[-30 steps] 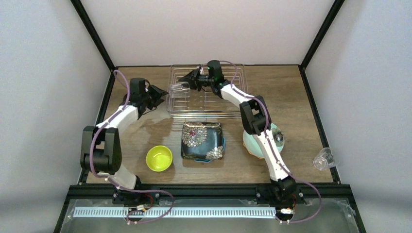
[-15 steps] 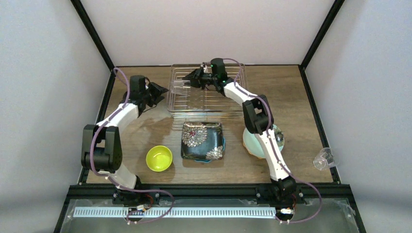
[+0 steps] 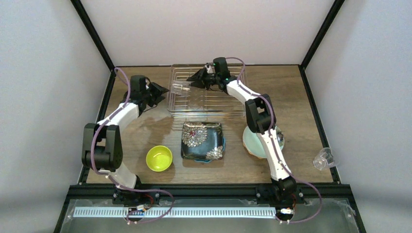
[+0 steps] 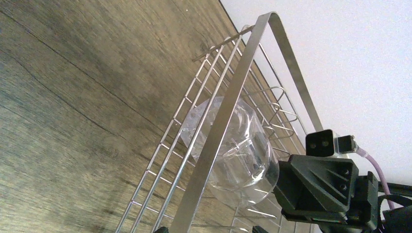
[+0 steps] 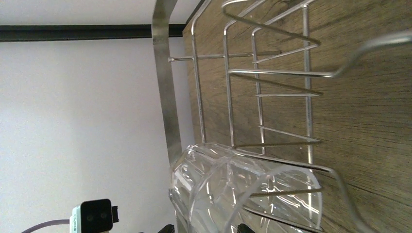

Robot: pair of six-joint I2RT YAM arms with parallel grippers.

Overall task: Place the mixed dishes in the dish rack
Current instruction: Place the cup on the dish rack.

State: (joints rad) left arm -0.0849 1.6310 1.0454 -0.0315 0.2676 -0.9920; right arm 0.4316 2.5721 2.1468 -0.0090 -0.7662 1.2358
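glass (image 3: 178, 88), clear, let go by right gripper (image 3: 188, 85), jaws part-way spread and drawing back from it. tipped on its side inside the far-left part of dish rack (image 3: 209, 104), just within the left rim. cannot tell whether resting on the wires or hanging just above them. left gripper (image 3: 163, 90) spread to its widest and holding nothing, just outside that same rim, near the glass.

to finish well:
- draw straight back along the finger line to avoid dragging it.

probably slippery, and quick to roll if nudged. keep clear of the left claw; hold that arm off, or use it only as a stop beyond the rim. leave the middle rows free for black square floral plate (image 3: 202, 141), round mint flower plate (image 3: 248, 143) and small yellow-green bowl (image 3: 159, 158), all on the table in front of the rack.
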